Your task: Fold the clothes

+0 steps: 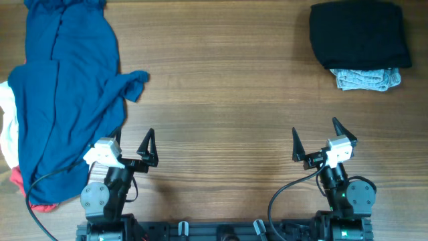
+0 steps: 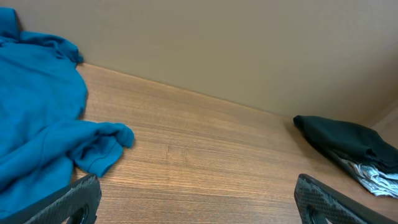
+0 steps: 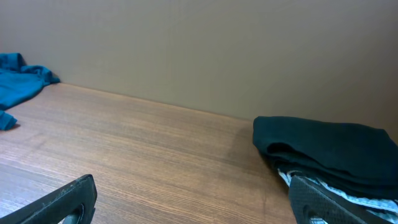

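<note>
1. left gripper (image 1: 132,138) and right gripper (image 1: 314,127): jaws spread wide, both empty.
2. the crumpled blue garment (image 1: 63,100) lies on the bench (image 1: 221,87), near the left gripper; the folded black garment (image 1: 360,33) sits far across from it.
3. likely next: pinch the blue garment's edge and spread it flat.

Mostly hidden under the blue cloth (image 1: 67,100), near left: white cloth (image 1: 5,134) and red cloth (image 1: 41,207). Tucked under the black cloth (image 1: 358,33), far right: pale denim cloth (image 1: 364,79).
</note>
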Robot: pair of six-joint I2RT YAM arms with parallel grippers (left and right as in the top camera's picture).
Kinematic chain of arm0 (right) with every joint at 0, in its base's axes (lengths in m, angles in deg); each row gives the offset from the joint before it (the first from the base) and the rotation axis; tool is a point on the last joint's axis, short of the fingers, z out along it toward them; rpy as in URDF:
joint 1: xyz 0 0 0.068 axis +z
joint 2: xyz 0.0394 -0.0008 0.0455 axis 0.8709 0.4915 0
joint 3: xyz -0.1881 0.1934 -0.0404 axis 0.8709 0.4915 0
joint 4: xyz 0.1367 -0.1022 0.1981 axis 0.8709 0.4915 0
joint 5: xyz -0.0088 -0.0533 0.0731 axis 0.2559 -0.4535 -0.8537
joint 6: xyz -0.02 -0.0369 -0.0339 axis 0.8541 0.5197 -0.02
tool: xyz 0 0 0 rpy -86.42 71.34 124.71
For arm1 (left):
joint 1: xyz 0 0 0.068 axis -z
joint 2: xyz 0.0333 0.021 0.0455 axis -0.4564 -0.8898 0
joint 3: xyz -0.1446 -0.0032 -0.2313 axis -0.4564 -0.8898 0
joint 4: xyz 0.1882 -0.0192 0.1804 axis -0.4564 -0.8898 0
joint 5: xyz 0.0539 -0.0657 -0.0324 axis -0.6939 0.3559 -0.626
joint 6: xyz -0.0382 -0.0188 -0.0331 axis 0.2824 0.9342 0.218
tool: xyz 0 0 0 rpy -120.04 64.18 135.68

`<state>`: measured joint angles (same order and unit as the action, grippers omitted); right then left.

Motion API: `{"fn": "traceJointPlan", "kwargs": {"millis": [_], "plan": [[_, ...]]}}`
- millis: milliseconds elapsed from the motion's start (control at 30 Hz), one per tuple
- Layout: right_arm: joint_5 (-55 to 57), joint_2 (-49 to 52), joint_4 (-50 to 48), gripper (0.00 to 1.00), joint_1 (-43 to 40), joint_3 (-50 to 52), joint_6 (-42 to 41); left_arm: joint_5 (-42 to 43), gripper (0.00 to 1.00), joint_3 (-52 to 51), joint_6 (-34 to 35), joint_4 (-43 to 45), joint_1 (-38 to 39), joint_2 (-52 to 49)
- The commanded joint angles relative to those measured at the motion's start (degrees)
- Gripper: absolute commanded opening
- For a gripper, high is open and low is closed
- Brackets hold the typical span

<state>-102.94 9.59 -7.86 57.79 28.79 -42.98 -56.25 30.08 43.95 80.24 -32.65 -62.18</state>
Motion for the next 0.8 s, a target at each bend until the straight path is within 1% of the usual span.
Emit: {"fn": "traceJointPlan", "kwargs": {"millis": [0,600,767], "plan": [[0.5,-0.6,-0.1,0.99,0.3,0.1,0.5,0.7,1.0,-0.5,-1.2,0.2,0.4,0.8],[0.6,-0.6,0.1,0.99,0.3,0.1,0.5,0.7,1.0,-0.5,-1.2,0.2,0.4,0.8],[0.6,2.1,0.1,0.99,0.3,0.1,0.5,0.7,1.0,-0.5,-1.2,0.2,0.4,0.8]]}}
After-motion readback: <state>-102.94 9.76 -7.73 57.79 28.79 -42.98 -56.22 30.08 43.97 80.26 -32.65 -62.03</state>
